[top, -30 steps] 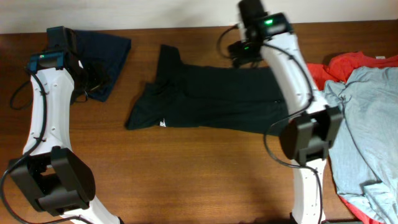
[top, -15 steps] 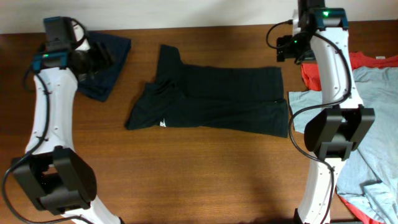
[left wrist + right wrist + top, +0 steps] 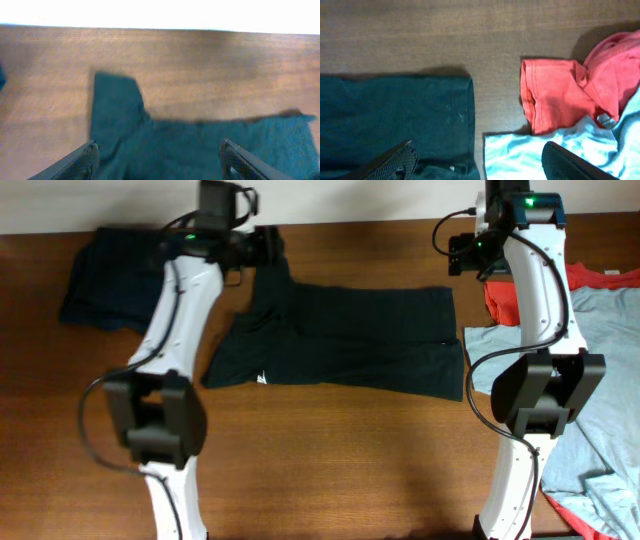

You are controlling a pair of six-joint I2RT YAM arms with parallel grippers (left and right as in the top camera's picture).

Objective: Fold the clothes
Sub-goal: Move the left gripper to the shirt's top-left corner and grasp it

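- Your left gripper point(image 3: 159, 146) stands wide open with nothing between its fingers. Its wrist view shows them spread above the black shirt point(image 3: 340, 340).
- Overhead places that gripper near the far edge of the table point(image 3: 330, 470), over the shirt's far sleeve. The wrist view gives you that sleeve and part of the body, blurred and looking teal.
- Your right gripper point(image 3: 479, 145) is also wide open and holds nothing.
- Its wrist view shows what the arm partly covers from overhead. You see the black shirt's hem edge, a strip of bare wood, then a sleeve of the red shirt point(image 3: 555, 95), with the blue shirt point(image 3: 520, 152) just below it.
- Only overhead shows you the black shirt whole. It lies flat mid-table, running left to right, with its sleeves toward the left arm's side and a small white label point(image 3: 262, 377) by its near edge.
- Overhead shows the navy shirt point(image 3: 105, 280), bunched at the far left and apart from the black one.
- Overhead also shows the blue shirt lying over the red one at the right edge. Its corner is just beside the black shirt's hem, but they do not touch.
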